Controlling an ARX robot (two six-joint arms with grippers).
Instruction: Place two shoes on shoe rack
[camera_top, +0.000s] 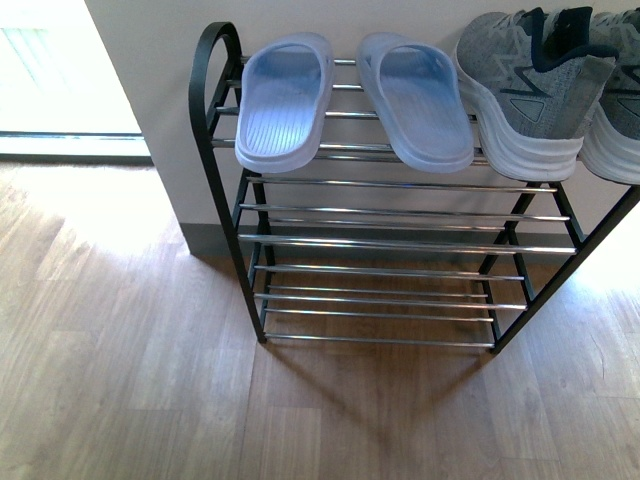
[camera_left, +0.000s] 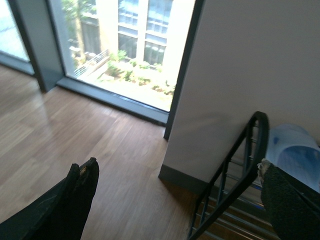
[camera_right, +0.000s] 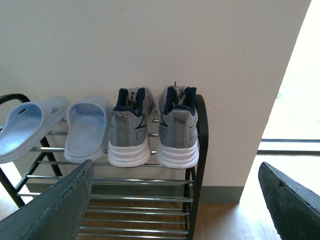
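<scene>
While you look from the front, you can see the shoe rack (camera_top: 215, 110) standing on the wood floor (camera_top: 110, 370) against the pale wall (camera_top: 150, 60). Both grey shoes sit on its top shelf, at the right end, side by side with their heels toward you. You see the left shoe (camera_top: 525, 85) almost whole, and the right shoe (camera_top: 615, 120) is cut off by the edge of the picture. Two light blue slippers lie on the same shelf to the left of the shoes, the left slipper (camera_top: 285, 100) near the rounded black side frame and the right slipper (camera_top: 415, 100) just beside the grey shoes. The lower shelves of thin shiny rods hold nothing you can see. Neither arm shows in the front view. In the right wrist view, your right gripper (camera_right: 175, 205) is wide open and holds nothing, and it sits well back from the rack, with both shoes (camera_right: 152, 127) showing between its dark fingers (camera_right: 60, 205). In the left wrist view, your left gripper (camera_left: 177, 200) is also wide open and holds nothing. It is off to the left end of the rack, near the wall corner, with a big window (camera_left: 125, 45) farther away.
</scene>
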